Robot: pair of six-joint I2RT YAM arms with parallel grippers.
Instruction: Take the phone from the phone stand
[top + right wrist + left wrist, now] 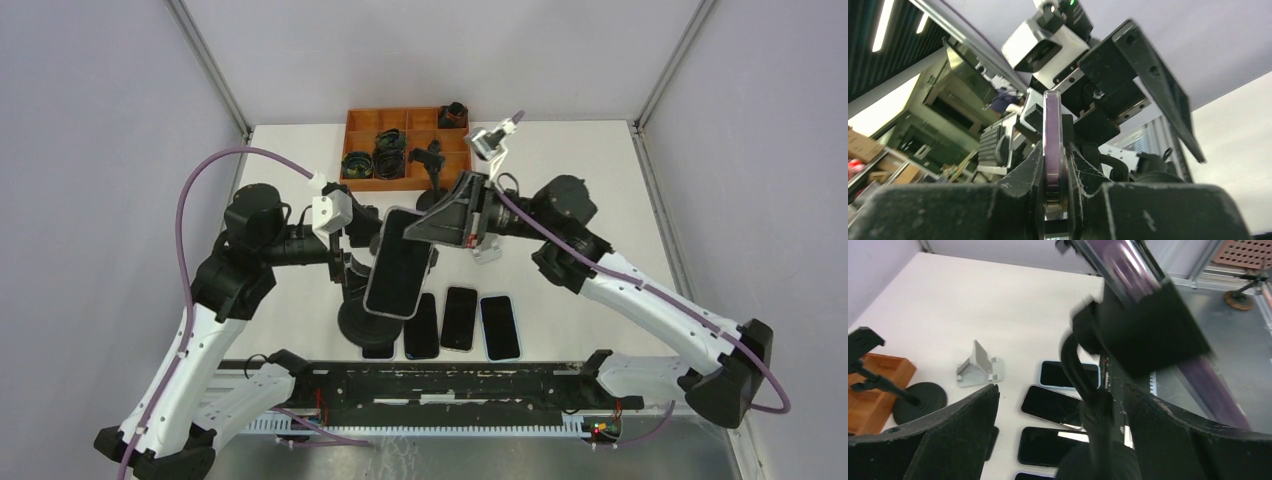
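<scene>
Left gripper (355,250): jaws spread wide on either side of the black phone stand's (362,322) neck, not pinching it. The phone (398,265) sits tilted in the stand's clamp, above a row of spare phones (460,318) lying flat on the white table (600,200). Right gripper (422,228): jaws clamped on the phone's upper edge.

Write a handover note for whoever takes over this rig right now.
The left gripper is open, straddling the neck of the stand without clamping it.
The right gripper is shut on the phone at its far end.
The phone sits in the clamp, off the table.
Done: phone gripped.
Left: pull it free of the clamp, likely while bracing the stand, then set it down.
</scene>
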